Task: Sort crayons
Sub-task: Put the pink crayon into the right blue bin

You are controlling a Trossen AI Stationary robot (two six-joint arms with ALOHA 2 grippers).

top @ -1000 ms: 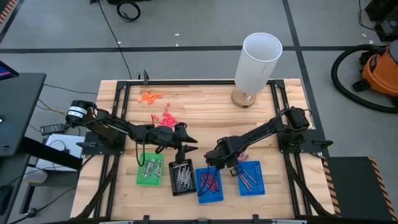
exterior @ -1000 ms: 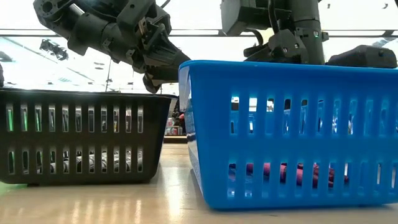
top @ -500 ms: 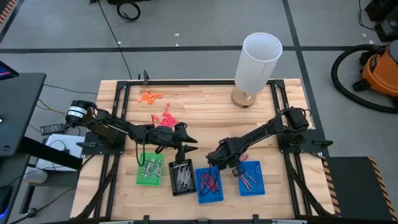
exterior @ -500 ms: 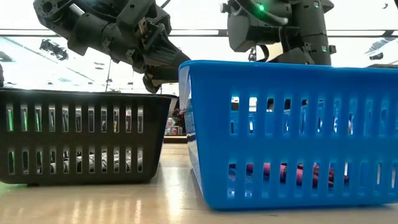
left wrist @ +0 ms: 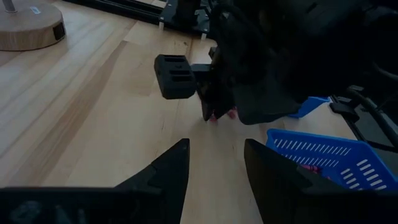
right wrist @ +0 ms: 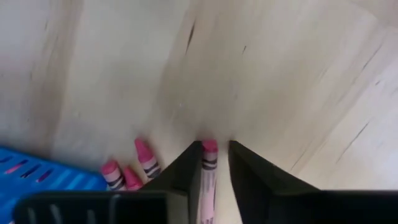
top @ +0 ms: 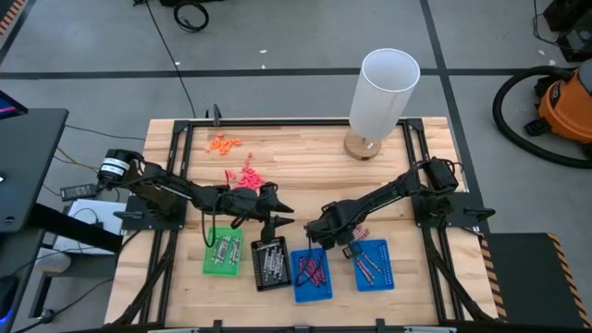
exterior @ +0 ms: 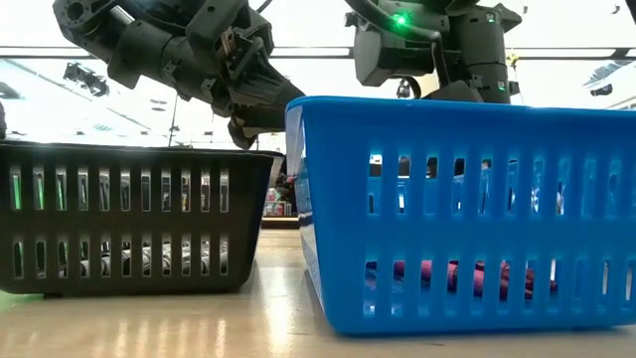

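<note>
A magenta crayon (right wrist: 209, 163) sits between the fingers of my right gripper (right wrist: 214, 149), which points down at the table by the far end of the left blue tray (top: 312, 275). More magenta crayons (right wrist: 127, 169) lie beside that tray's edge. Silvery crayons lie in the green tray (top: 222, 252) and the black tray (top: 270, 263), magenta ones in both blue trays. My left gripper (left wrist: 214, 155) hangs open over the far end of the black tray with nothing between its fingers. My right gripper is closing on the magenta crayon between its two fingers (right wrist: 186, 168), coming from above and pointing down. The crayon runs along the fingers, its pointed tip (right wrist: 209, 145) level with their free ends. Whether it still rests on the table, I cannot tell.
Loose pink crayons (top: 245, 178) and orange ones (top: 224, 142) lie on the far left of the table. A tall white cylinder on a wooden base (top: 381, 92) stands at the far edge. A second blue tray (top: 373, 265) sits at the near right.
My right arm has shifted slightly toward the table's left, over the far end of the left blue tray. My left arm has kept still.
</note>
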